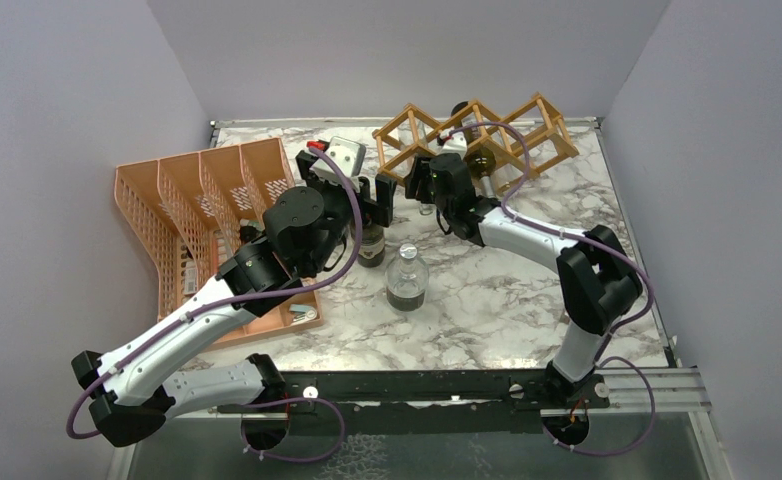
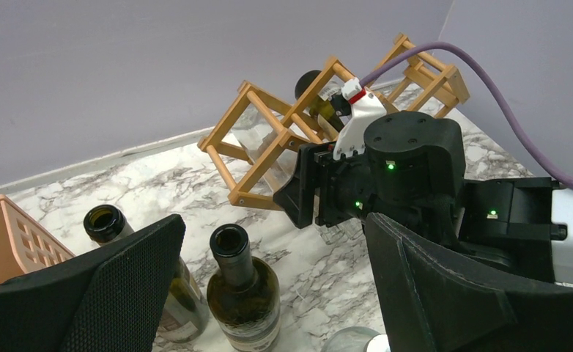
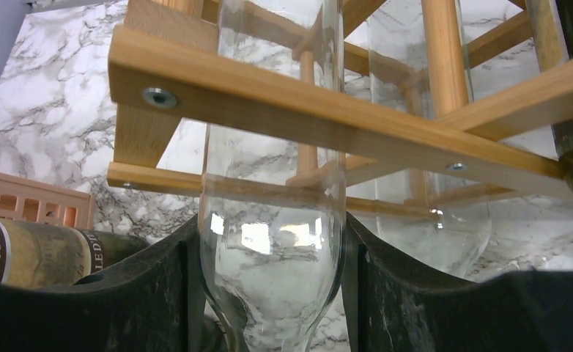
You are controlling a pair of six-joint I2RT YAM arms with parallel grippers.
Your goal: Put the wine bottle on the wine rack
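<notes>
The light wooden wine rack (image 1: 512, 130) stands at the back of the marble table. A dark bottle (image 1: 483, 160) lies in one of its cells. My right gripper (image 3: 271, 293) is shut on a clear glass wine bottle (image 3: 272, 249); the bottle's body reaches past the rack's front slat (image 3: 327, 110) into a cell. In the top view that gripper (image 1: 425, 197) sits at the rack's left end. My left gripper (image 2: 275, 235) hangs open above two upright dark open bottles (image 2: 243, 293) (image 2: 108, 224), holding nothing.
An orange mesh organizer (image 1: 207, 200) fills the left side of the table. A capped clear bottle (image 1: 406, 278) stands mid-table, with a dark bottle (image 1: 370, 248) just behind it. A second clear glass shape (image 3: 426, 213) shows inside the rack. Walls close in behind and at both sides.
</notes>
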